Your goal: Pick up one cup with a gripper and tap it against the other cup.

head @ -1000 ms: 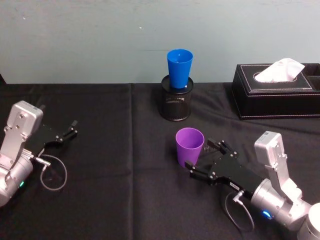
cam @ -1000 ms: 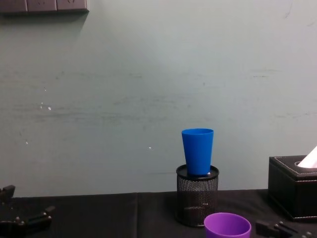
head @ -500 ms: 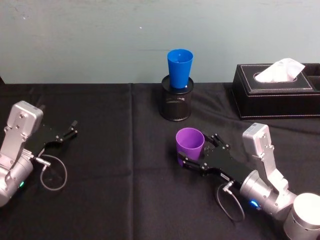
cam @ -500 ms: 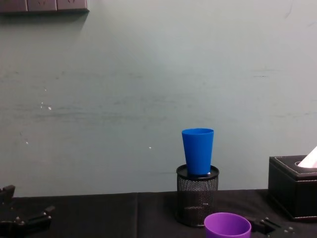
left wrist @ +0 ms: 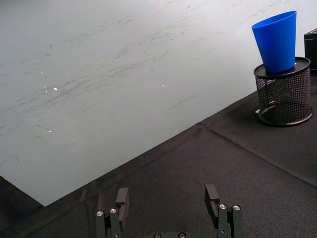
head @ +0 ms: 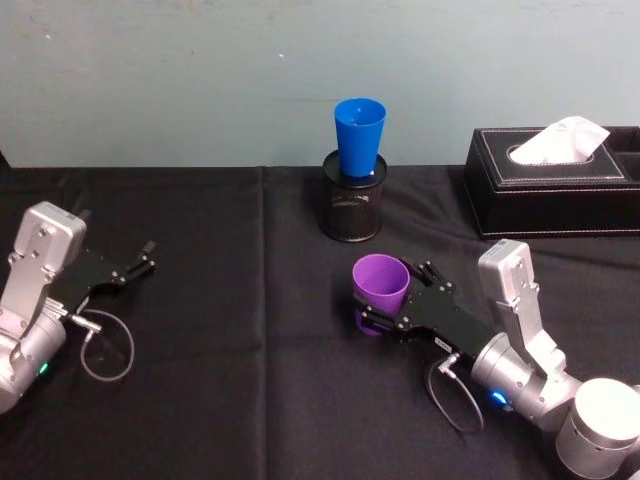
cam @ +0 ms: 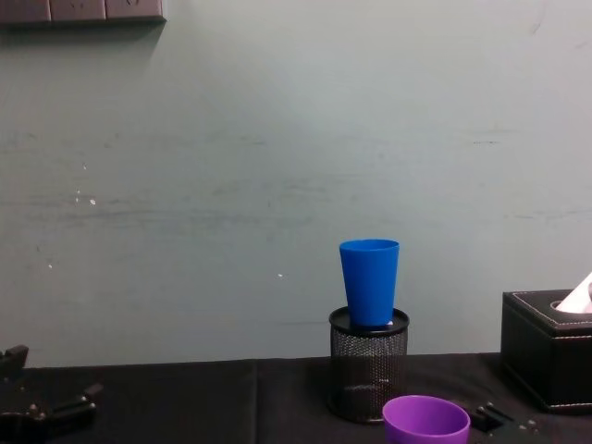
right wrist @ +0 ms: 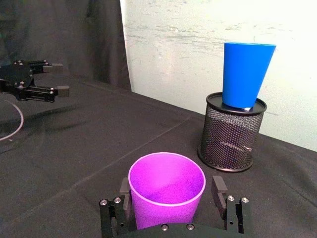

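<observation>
Head view: purple cup (head: 380, 280) stands upright on the black cloth (head: 250, 400), in front of the mesh pen holder (head: 351, 205) and a little to its right. Blue cup (head: 359, 135) sits upright on the holder's flat top. Right gripper (head: 395, 292) straddles the purple cup low on its wall. Left gripper (head: 135, 265) lies idle, well left of the holder.

Left wrist view: left fingers spread, nothing between them; the holder is far off.

Right wrist view: right fingers (right wrist: 218, 191) spread, one on each side of the purple cup. There is a gap at one finger, and I cannot tell whether the other touches.

Chest view: purple rim shows in front of the holder, just to its right.

Risks: an uneven close could shove or tip the light cup, and too hard a squeeze could buckle it. The blue cup only perches on the holder, so a firm tap may tilt it or topple the holder.
</observation>
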Controlling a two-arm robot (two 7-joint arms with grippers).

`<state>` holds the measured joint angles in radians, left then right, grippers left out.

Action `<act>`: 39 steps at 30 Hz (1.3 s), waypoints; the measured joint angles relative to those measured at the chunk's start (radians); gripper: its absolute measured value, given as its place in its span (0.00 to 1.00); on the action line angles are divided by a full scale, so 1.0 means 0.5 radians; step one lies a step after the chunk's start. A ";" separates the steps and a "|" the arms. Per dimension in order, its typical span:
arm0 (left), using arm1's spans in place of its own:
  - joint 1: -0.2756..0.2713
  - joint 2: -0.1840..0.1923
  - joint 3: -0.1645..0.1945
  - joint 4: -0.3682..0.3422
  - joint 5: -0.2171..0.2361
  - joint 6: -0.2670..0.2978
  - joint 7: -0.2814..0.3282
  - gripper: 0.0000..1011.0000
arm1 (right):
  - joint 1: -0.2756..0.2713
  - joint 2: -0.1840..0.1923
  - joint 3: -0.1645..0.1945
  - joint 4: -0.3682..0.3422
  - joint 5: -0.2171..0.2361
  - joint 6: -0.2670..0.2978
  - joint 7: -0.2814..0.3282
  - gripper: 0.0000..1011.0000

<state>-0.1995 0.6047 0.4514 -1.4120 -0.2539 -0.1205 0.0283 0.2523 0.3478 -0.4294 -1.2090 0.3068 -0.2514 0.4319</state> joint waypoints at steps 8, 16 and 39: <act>0.000 0.000 0.000 0.000 0.000 0.000 0.000 0.99 | 0.015 -0.043 0.030 0.031 -0.015 -0.010 0.034 0.99; 0.000 0.000 0.000 0.000 0.000 0.000 0.000 0.99 | 0.018 -0.078 0.051 0.045 -0.034 -0.007 0.058 0.99; 0.000 0.000 0.000 0.000 0.000 0.000 0.000 0.99 | 0.016 -0.075 0.051 0.034 -0.034 0.001 0.056 0.74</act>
<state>-0.1995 0.6047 0.4514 -1.4120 -0.2539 -0.1206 0.0283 0.2603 0.3101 -0.4039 -1.1919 0.2895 -0.2510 0.4598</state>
